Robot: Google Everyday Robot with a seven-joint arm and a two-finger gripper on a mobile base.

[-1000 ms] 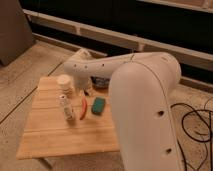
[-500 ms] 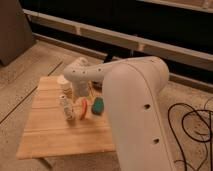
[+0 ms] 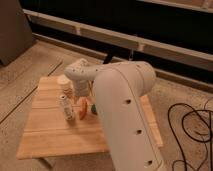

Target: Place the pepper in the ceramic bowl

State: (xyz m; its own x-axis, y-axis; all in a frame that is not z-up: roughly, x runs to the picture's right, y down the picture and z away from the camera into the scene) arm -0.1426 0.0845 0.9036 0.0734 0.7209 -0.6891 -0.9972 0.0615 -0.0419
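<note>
The pepper, small and red-orange, lies on the wooden table near its middle. My gripper points down at the table just behind the pepper, right of the cream cup. My big white arm reaches in from the right and covers the table's right side. The dark ceramic bowl does not show in this view; it is hidden or out of frame.
A cream cylindrical cup stands at the table's back left. A teal sponge peeks out right of the pepper, mostly behind the arm. Black cables lie on the floor at the right. A dark wall runs along the back.
The arm has swung further over the table and now hides most of the sponge. The gripper has come down behind the pepper, which has not visibly moved.
</note>
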